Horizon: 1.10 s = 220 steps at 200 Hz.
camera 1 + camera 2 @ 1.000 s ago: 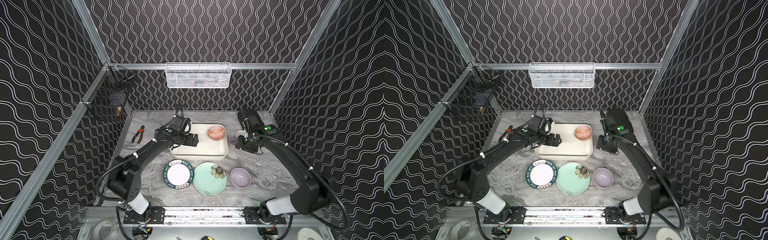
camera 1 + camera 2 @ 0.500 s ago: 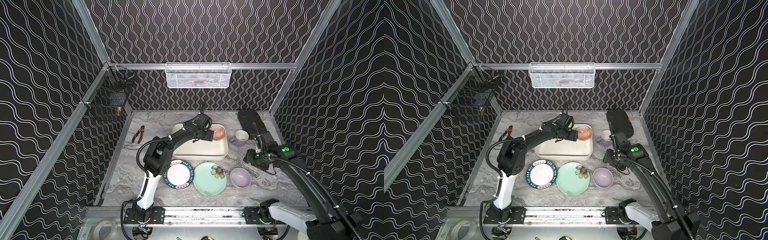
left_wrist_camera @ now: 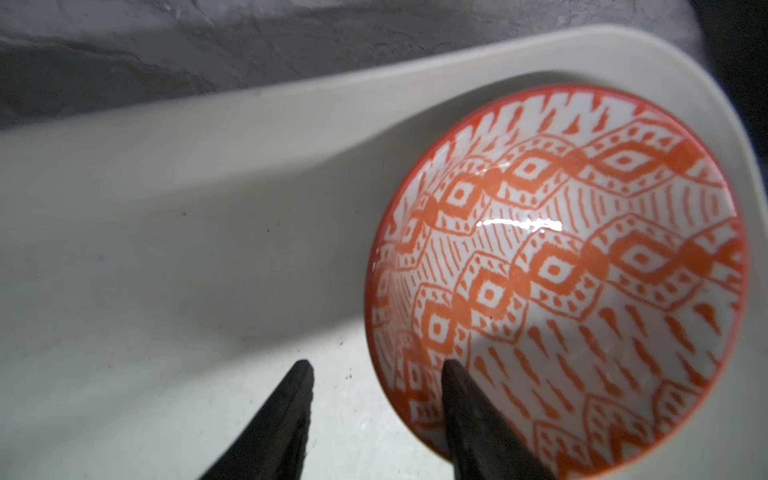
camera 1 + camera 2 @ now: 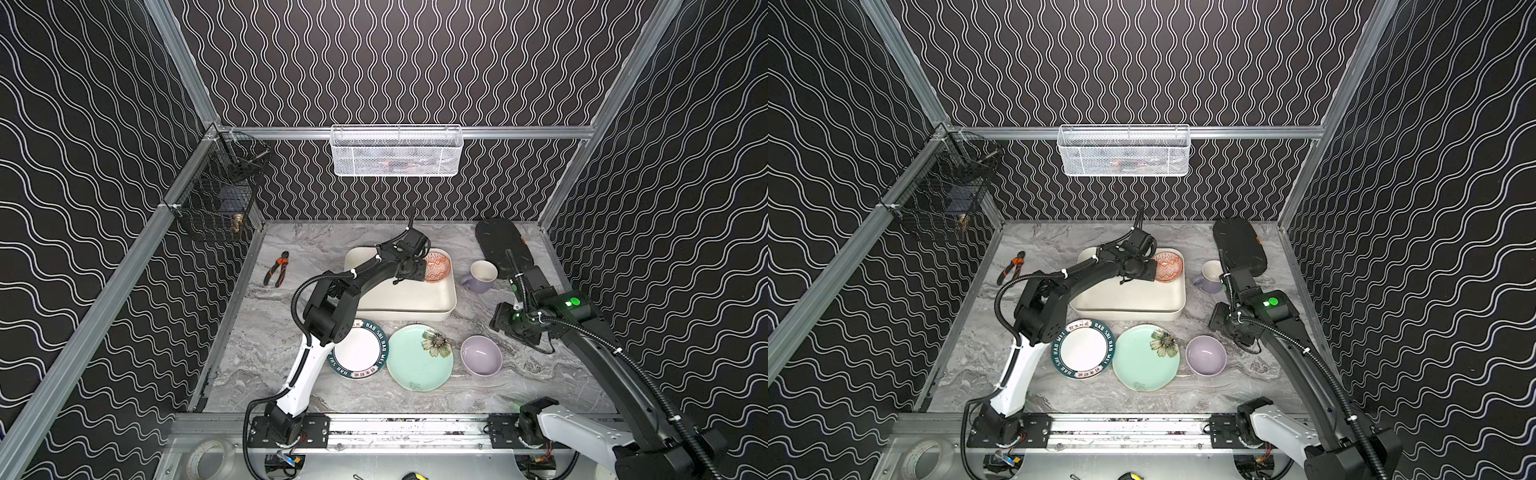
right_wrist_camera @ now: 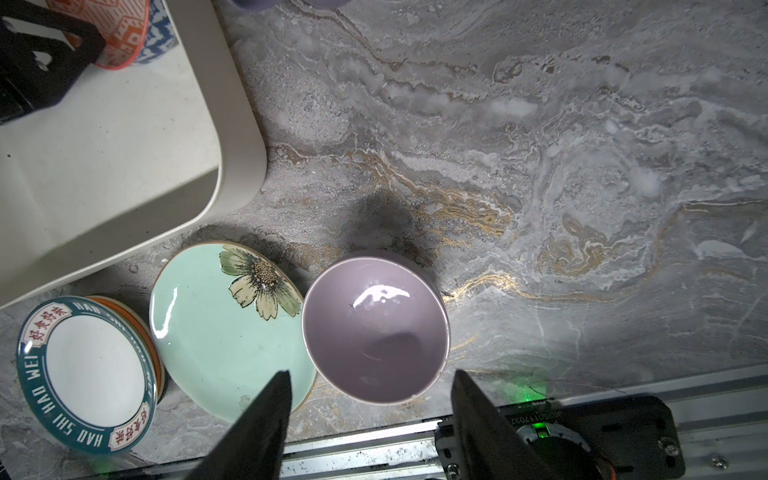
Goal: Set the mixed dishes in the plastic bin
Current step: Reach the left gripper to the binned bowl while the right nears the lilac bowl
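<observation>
The orange-patterned bowl [image 4: 436,266] [image 3: 582,270] stands in the far right corner of the cream plastic bin [image 4: 451,303] [image 3: 166,187]. My left gripper [image 4: 415,270] [image 3: 374,368] is open and straddles the bowl's near rim, one finger inside, one over the bin floor. On the table in front lie a white plate with a green lettered rim [image 4: 357,351], a mint flower plate [image 4: 417,359] and a lavender bowl [image 4: 481,356] [image 5: 374,332]. A lavender mug [image 4: 481,275] stands right of the bin. My right gripper [image 4: 505,322] [image 5: 370,374] hangs open and empty beside the lavender bowl.
A black hard case [image 4: 500,245] lies at the back right, close behind the mug. Pliers [image 4: 277,270] lie left of the bin. A white wire basket [image 4: 397,151] hangs on the back wall and a black wire basket [image 4: 216,199] on the left wall.
My left gripper crossed the bin rightward to the orange-patterned bowl and its jaws narrowed. My right arm drew back from the mug toward the front, near the lavender bowl.
</observation>
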{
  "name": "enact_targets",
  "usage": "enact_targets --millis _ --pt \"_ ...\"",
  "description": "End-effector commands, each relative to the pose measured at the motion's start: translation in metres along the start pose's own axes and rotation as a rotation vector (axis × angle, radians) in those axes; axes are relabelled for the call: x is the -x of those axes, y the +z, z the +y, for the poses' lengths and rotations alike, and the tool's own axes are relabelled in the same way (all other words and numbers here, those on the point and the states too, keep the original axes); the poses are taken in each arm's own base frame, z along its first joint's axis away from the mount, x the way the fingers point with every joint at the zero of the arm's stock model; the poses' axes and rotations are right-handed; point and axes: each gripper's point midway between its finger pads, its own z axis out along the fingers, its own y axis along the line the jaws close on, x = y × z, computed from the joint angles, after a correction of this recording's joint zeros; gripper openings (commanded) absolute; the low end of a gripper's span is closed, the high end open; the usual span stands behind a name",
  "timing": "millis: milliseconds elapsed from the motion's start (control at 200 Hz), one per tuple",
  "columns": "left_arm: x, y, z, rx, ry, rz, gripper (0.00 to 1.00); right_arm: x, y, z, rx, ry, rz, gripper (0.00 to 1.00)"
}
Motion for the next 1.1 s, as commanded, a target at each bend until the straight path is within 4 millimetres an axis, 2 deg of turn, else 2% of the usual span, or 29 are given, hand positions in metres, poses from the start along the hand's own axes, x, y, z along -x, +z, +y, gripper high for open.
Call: enact_targets --millis 0,145,345,470,596,931,1096 --pt "0.005 -0.001 -0.003 0.002 -0.025 -0.009 0.46 -0.003 0.001 -0.007 -0.034 0.000 0.005 0.63" --pt "0.013 -0.006 -0.007 -0.003 -0.028 -0.027 0.40 -0.004 0.002 -0.009 -0.044 -0.003 0.007 0.63" --pt "0.026 -0.016 -0.008 0.004 -0.018 -0.059 0.38 -0.004 0.006 -0.010 -0.046 -0.004 0.011 0.63" --pt "0.026 -0.016 -0.008 0.005 -0.008 -0.055 0.39 -0.006 0.009 -0.011 -0.047 -0.003 0.014 0.63" --pt "0.022 -0.013 -0.007 0.002 -0.005 -0.043 0.46 -0.008 0.013 -0.011 -0.053 0.000 0.026 0.63" --pt "0.017 -0.003 -0.008 -0.004 -0.005 -0.023 0.19 -0.009 0.015 -0.012 -0.061 0.016 0.035 0.63" --pt "0.019 -0.005 -0.009 -0.007 -0.009 -0.030 0.13 -0.011 0.014 -0.015 -0.066 0.025 0.036 0.63"
